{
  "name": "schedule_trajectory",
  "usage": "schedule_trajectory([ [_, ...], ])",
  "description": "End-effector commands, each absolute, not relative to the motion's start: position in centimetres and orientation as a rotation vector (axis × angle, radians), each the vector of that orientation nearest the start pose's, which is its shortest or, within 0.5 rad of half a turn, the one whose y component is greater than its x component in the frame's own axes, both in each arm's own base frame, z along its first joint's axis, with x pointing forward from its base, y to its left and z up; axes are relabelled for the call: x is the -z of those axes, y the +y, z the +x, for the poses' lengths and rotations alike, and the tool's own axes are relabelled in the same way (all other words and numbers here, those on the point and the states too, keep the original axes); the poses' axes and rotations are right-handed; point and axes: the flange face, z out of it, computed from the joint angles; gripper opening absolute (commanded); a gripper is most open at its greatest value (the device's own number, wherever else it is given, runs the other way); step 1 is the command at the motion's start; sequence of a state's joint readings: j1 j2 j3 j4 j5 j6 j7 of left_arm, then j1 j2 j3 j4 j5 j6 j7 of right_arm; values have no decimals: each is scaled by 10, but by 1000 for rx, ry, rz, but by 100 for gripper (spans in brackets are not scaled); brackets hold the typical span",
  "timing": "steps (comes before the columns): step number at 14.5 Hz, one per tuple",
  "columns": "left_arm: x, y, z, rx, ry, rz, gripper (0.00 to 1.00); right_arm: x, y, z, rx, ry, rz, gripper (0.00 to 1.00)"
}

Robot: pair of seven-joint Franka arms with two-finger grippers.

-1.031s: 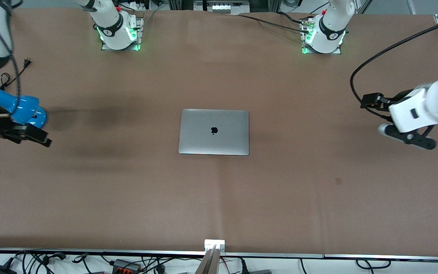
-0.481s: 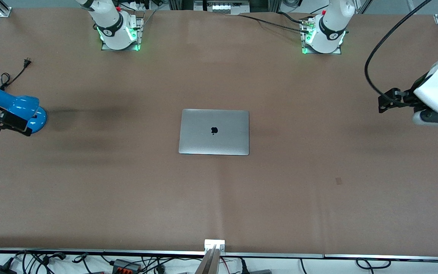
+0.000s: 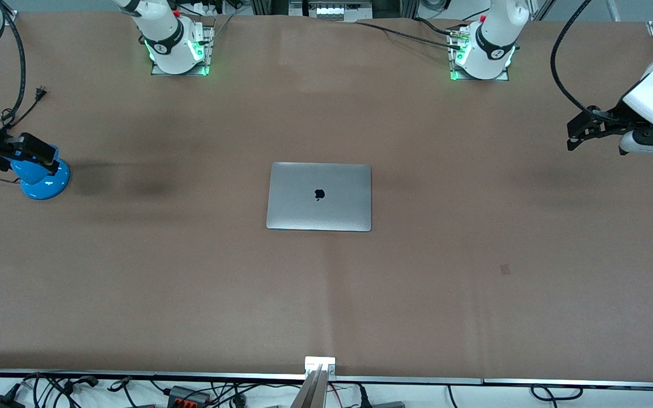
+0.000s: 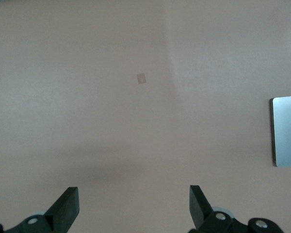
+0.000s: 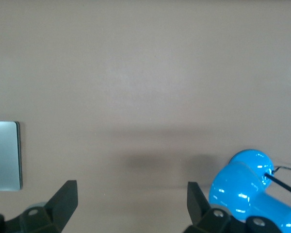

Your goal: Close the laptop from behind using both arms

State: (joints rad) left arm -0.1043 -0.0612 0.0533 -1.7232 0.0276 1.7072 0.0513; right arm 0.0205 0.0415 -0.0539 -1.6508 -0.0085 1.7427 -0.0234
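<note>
Laptop shut flat mid-surface, long axis run between arm ends, logo upright toward front camera.
Left hand and right hand spread, held over bare surface at opposite ends; right one partly hides blue lamp.

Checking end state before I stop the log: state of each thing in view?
laptop: shut, lid flat, logo up, mid-table
left gripper: open, empty, up over the table's left-arm end
right gripper: open, empty, up over the blue lamp
blue lamp: on the table at the right-arm end, unplugged
</note>
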Motion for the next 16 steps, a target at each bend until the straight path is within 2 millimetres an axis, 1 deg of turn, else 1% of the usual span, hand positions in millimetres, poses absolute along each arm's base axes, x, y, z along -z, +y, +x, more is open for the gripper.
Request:
schedule_trajectory([
  [1, -602, -36, 540, 62, 225, -3118, 100, -574, -22, 552, 79, 0, -3167, 100],
  [2, -602, -43, 540, 62, 242, -3116, 100, -574, -22, 547, 72, -8, -3166, 100],
  [5, -602, -43, 540, 60, 242, -3114, 100, -578, -21, 534, 76, -9, -3161, 100],
  [7, -602, -44, 539, 55, 242, -3114, 100, -584, -19, 531, 67, -14, -3161, 100],
  [10, -604, -48, 540, 61, 206, -3117, 100, -584, -19, 530, 53, 13, -3153, 100],
  [11, -604, -55, 540, 61, 218, -3116, 100, -583, -18, 529, 43, 8, -3155, 100],
  [12, -604, -57, 540, 61, 223, -3115, 100, -583, -17, 528, 19, 8, -3153, 100],
  [16, -605, -57, 540, 63, 225, -3115, 100, -581, -17, 529, 21, 8, -3153, 100],
])
